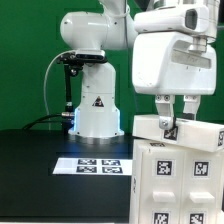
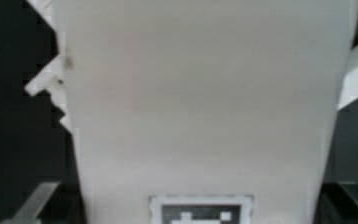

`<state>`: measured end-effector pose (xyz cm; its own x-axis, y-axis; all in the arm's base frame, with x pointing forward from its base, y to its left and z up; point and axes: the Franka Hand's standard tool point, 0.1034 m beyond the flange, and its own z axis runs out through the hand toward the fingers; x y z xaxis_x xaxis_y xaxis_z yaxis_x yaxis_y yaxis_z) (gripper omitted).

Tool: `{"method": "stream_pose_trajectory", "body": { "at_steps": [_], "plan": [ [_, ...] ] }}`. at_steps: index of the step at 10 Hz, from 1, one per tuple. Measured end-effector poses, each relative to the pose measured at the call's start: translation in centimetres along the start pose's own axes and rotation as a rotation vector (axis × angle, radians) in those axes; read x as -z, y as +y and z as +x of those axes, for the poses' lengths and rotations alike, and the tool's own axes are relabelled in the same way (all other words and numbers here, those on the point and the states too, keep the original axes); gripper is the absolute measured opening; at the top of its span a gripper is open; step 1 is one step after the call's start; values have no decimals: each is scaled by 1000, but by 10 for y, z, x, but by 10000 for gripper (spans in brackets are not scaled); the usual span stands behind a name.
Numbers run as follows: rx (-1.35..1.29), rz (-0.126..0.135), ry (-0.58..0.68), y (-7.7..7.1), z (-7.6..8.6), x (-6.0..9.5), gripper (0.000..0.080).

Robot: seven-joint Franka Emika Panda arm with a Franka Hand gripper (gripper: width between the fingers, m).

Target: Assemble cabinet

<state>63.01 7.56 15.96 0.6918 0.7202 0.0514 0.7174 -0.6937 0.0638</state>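
The cabinet [image 1: 182,172] is a large white box with black-and-white tags, at the lower part of the exterior view's right. My gripper [image 1: 167,118] hangs straight down over its top edge, its fingers reaching a tagged white part there. In the wrist view a flat white panel [image 2: 194,110] of the cabinet fills the middle, with a tag [image 2: 202,212] at its near end. My gripper [image 2: 197,206] straddles this panel. One finger [image 2: 37,205] stands on each side of it, with a dark pad between finger and panel, so the gripper is closed on it.
The marker board [image 1: 100,165] lies flat on the black table [image 1: 35,175], toward the exterior view's left of the cabinet. The arm's white base [image 1: 95,110] stands behind it against a green backdrop. A black cable runs down beside the base.
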Motion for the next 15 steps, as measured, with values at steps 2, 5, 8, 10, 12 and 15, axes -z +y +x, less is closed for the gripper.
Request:
{"method": "stream_pose_trajectory", "body": {
  "at_steps": [2,5,8,10,12,15],
  "plan": [
    [-347,0,0,-3,2,0,551],
    [-804,35,12,0,0,-1,552],
    [-997,38,9,-1,1,-1,553],
    [-1326,42,2,-3,2,-2,553],
    [-1673,51,27,-3,3,-2,553],
    [-1868,59,31,-2,3,-2,553]
  ]
}}
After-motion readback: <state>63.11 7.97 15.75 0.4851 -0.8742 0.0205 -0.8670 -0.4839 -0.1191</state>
